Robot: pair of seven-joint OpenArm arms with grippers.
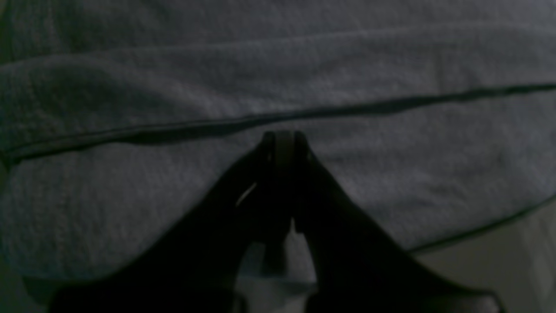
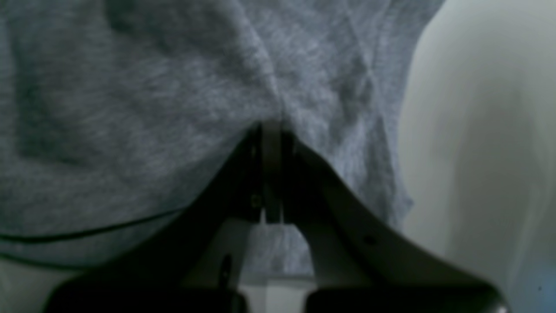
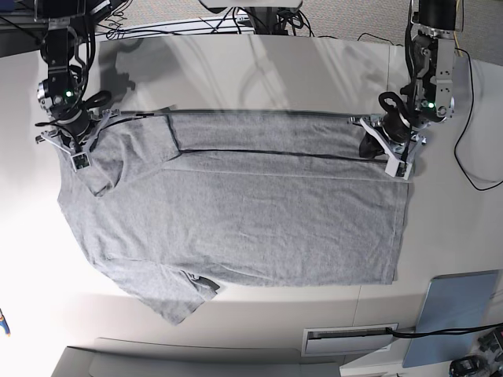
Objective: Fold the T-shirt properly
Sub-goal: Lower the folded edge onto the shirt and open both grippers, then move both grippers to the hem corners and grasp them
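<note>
Both hands were clamped on the T-shirt (image 3: 244, 228), one at each end of its far long edge. The left hand (image 1: 283, 138) had its two fingers pressed together on the grey cloth near the hem end, on the base view's right; in its wrist view the fingertips met at a fold line, with a dark seam-like shadow running across just beyond them. The right hand (image 2: 271, 126) was likewise pinched shut on fabric at the shoulder end, on the base view's left, and creases fanned out from its fingertips, which suggested the cloth was truly caught and not merely touched.

Lying plain side up on the pale bench (image 3: 259, 75), the shirt was spread lengthwise, collar end toward the right arm and hem toward the left arm. A narrow band along the far edge looked already doubled over, with one sleeve (image 3: 145, 141) folded inward near the right hand and the other sleeve (image 3: 177, 298) lying loose at the near edge.

Holding the two ends of the same edge made sense: it would keep that edge taut and straight so the fold could be carried toward the near side without sagging in the middle. Judging by this, the lengthwise fold was only begun. Uneven lifting could skew the crease or let the tucked sleeve slip out.
</note>
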